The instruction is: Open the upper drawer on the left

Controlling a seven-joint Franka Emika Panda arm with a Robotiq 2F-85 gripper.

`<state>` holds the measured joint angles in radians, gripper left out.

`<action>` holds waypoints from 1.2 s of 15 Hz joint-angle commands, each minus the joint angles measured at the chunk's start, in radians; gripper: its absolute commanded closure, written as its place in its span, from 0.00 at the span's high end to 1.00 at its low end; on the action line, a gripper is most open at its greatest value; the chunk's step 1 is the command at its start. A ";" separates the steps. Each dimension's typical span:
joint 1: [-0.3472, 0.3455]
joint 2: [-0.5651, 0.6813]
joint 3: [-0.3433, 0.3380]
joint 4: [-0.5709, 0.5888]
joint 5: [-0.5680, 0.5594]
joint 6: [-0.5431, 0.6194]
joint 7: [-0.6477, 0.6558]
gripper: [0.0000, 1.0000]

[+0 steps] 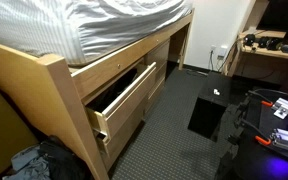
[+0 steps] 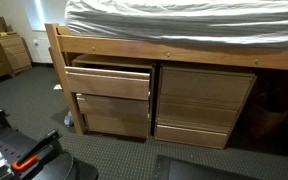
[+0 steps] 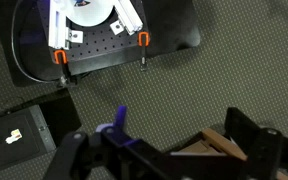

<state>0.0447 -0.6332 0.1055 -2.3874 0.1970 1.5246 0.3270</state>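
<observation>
The hand (image 3: 164,152) sits low in the wrist view, its fingers (image 3: 74,158) spread wide apart with nothing clamped between them; a brown wedge beside the other finger is too unclear to name. The hand points down at the carpet (image 3: 204,90). Beyond it lies the black plate (image 3: 104,38) with orange clamps (image 3: 59,57), so the arm looks folded back near its own base. The upper drawer (image 2: 109,82) does not show in the wrist view and seems well apart from the hand. In both exterior views it stands drawn out from under the bed frame (image 2: 164,52), above the lower drawer (image 2: 112,115). I judge the pull not yet started. Any pull should hook the plain front's top edge and run straight outward, level, without twisting the box.
</observation>
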 commanded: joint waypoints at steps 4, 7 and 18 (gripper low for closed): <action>-0.016 0.000 0.012 0.002 0.005 -0.003 -0.007 1.00; -0.016 0.000 0.012 0.002 0.005 -0.003 -0.007 1.00; -0.002 0.096 0.171 -0.319 0.026 0.534 0.522 1.00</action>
<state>0.0199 -0.5392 0.2993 -2.7063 0.2360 2.0574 0.8399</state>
